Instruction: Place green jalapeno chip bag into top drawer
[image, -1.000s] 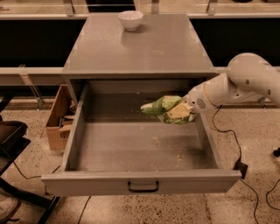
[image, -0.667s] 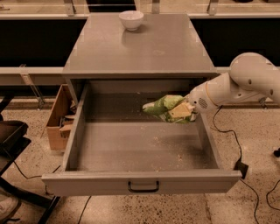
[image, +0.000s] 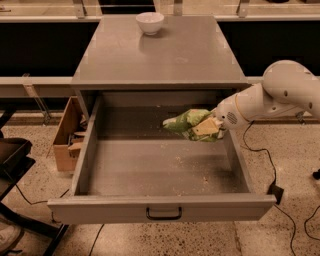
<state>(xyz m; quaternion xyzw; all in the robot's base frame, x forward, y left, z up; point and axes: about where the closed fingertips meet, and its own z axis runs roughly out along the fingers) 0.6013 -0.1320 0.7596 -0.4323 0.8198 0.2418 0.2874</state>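
Note:
The green jalapeno chip bag (image: 189, 122) is crinkled and light green. It hangs over the right rear part of the open top drawer (image: 150, 165), above its floor. My gripper (image: 207, 127) reaches in from the right on a white arm (image: 270, 97) and is opening at the right end of the bag. The drawer is pulled fully out, with a black bar handle (image: 164, 214) on its front and crumb specks on its grey floor.
A white bowl (image: 149, 22) stands at the back of the grey cabinet top (image: 160, 55). A brown cardboard box (image: 67, 134) sits on the floor left of the drawer. Black cables (image: 265, 160) run on the floor at the right.
The gripper and the bag have shifted very slightly to the right and stay over the drawer. Nothing else has moved.

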